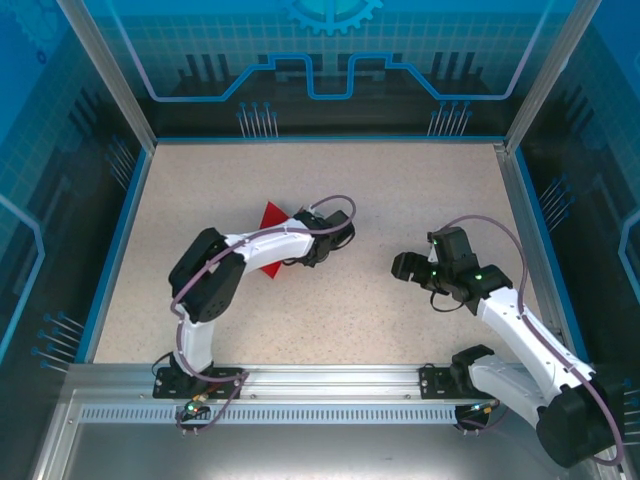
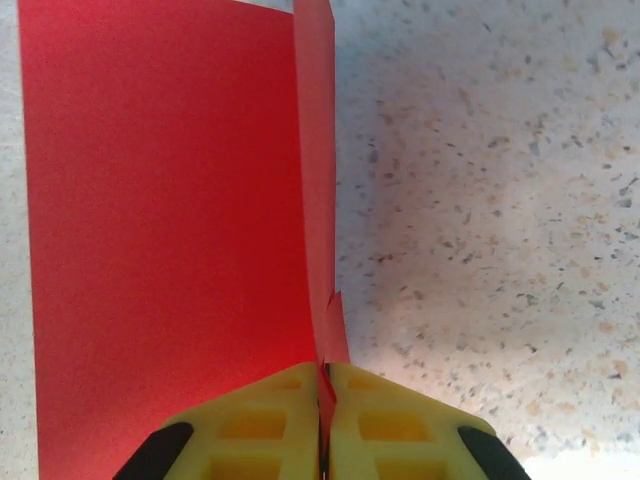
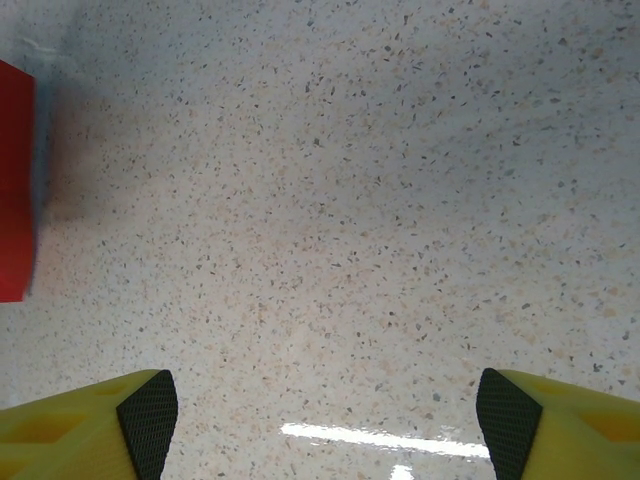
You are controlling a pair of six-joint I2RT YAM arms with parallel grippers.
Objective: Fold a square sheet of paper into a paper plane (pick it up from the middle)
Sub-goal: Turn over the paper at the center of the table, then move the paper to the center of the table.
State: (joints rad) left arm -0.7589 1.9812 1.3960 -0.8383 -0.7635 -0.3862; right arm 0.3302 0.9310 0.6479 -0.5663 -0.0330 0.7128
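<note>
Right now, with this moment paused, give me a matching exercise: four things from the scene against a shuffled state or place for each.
Things:
1. left arm's yellow fingers
2. right arm's yellow fingers
3. thin bright red paper sheet
4. speckled beige tabletop

States:
A. spread wide above bare surface
B. partly flat, one flap raised upright
C. closed on a paper fold
D. lying beneath both arms

Pairs: 1-C, 2-A, 3-B, 4-D

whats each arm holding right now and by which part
The left gripper holds the red sheet of paper, jaws shut on its raised fold. The right gripper is open, holding nothing.
</note>
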